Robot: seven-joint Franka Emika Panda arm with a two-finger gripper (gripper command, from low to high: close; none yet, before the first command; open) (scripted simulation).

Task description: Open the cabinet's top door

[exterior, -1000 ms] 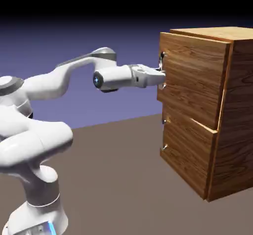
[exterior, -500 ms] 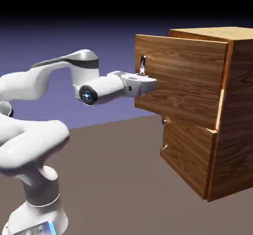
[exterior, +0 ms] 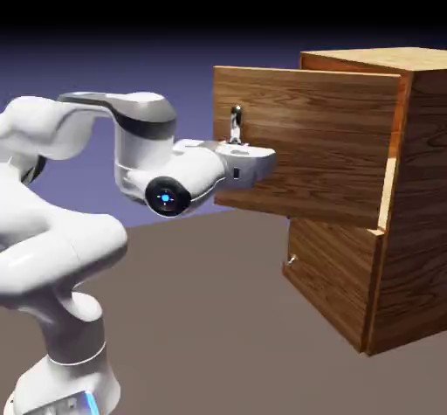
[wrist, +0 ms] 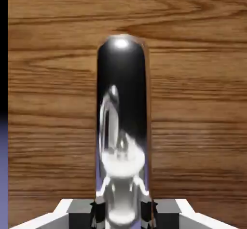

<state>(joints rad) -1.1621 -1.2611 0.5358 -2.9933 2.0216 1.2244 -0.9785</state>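
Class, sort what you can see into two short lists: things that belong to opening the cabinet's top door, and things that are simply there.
Part of the job:
- cabinet
- top door, swung partly open
- top door's handle
- gripper, closed on that handle

Simply there:
- lower panel
- lower panel's handle
- floor

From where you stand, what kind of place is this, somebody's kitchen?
Probably not a kitchen; it looks like a computer-made robot test scene. A white robot arm grips the handle of a wood-grain cabinet, with only a plain blue-violet backdrop behind.
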